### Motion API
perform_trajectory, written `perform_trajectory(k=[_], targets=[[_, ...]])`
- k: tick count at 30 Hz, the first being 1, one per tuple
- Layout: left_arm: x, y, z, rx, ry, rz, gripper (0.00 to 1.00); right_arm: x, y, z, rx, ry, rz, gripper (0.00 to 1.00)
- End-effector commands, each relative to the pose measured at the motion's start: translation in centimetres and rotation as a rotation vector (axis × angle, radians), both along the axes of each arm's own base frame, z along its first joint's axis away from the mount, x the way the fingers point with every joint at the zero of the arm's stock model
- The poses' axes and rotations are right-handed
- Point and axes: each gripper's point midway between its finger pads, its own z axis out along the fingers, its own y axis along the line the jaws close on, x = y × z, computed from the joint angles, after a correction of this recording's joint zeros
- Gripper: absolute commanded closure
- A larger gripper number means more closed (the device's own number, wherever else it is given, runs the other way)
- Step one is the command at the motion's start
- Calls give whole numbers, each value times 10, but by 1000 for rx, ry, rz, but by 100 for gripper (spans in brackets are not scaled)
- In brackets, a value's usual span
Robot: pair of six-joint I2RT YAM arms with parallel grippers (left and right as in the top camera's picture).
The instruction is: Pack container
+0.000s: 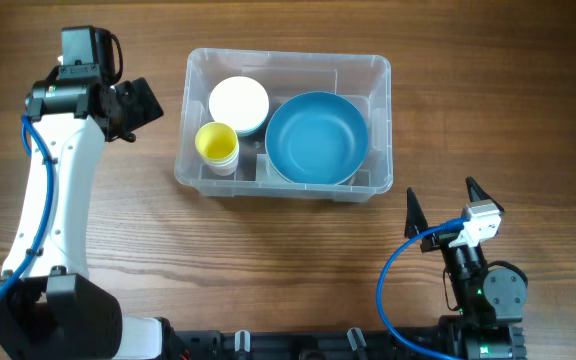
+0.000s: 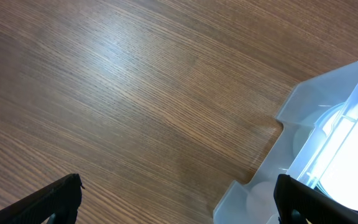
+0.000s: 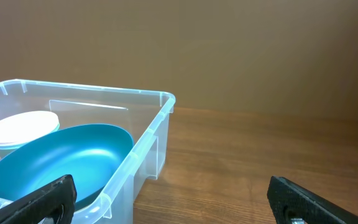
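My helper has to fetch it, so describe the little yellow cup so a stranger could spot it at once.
Find the large clear rectangular plastic bin on the wooden table. Inside, at its left end, the small round yellow plastic cup sits beside the round white bowl; it is the smallest item and only yellow one.

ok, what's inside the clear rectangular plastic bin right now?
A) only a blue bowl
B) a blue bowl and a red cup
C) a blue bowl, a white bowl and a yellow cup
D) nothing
C: the overhead view shows the large round blue bowl, the white round bowl and the small yellow cup all sitting inside the clear rectangular plastic bin.
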Motion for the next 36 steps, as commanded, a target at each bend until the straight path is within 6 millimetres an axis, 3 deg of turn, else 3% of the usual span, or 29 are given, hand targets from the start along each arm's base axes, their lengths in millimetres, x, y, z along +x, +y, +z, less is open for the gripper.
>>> perform_trajectory(k=[1,4,7,10,13,18,23,29,36], targets=[[2,2,8,-2,-26,9,0,-1,4,1,-11,-14,24,0],[1,1,11,-1,-33,9,0,-1,4,1,-11,-14,24,0],[-3,1,30,2,-85,8,0,-1,4,1,-11,-14,24,0],[-14,0,63,8,-180,7,0,-1,4,1,-11,-14,24,0],[-36,-1,113,17,-327,7,0,-1,4,1,-11,-14,24,0],[-106,-6,203,37,-635,6,0,-1,4,1,-11,-14,24,0],[-183,-15,260,46,-895,-10,0,-1,4,1,-11,-14,24,0],[-266,-29,294,11,-1145,-86,0,-1,4,1,-11,-14,24,0],[-335,-27,300,0,-1316,-101,0,-1,4,1,-11,-14,24,0]])
